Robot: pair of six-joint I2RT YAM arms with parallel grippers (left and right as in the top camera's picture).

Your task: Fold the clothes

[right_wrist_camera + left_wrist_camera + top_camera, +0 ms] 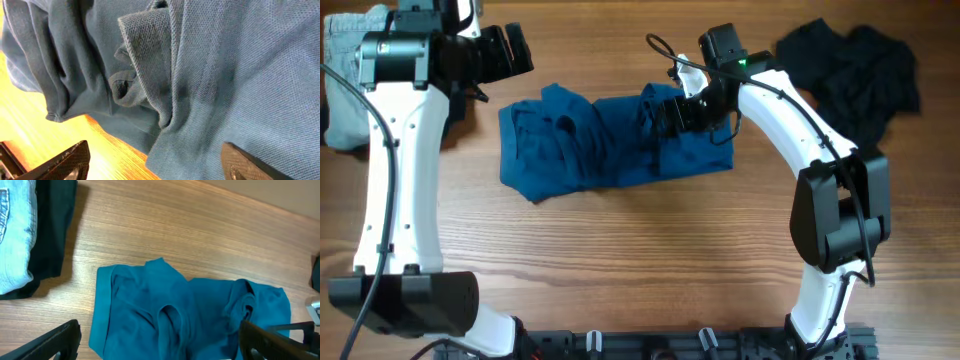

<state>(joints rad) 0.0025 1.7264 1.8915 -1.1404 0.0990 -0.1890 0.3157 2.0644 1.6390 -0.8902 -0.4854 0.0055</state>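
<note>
The clothes (610, 140) are one deep-blue garment lying bunched in a rough rectangle in the middle of the wooden table, with folds and a collar on top. My right gripper (665, 112) hovers over its right half, open. In the right wrist view its fingers (65, 162) stand wide apart above the blue knit fabric (225, 75) and a strip of bare wood, holding nothing. My left gripper (510, 50) is open at the far left, back from the garment. The left wrist view shows the garment (190, 315) spread below its open jaws (160, 345).
A black garment (850, 70) lies heaped at the far right corner. Pale denim jeans (345, 70) sit at the far left edge under the left arm, on top of dark cloth (52, 230). The arms' bases stand along the near edge.
</note>
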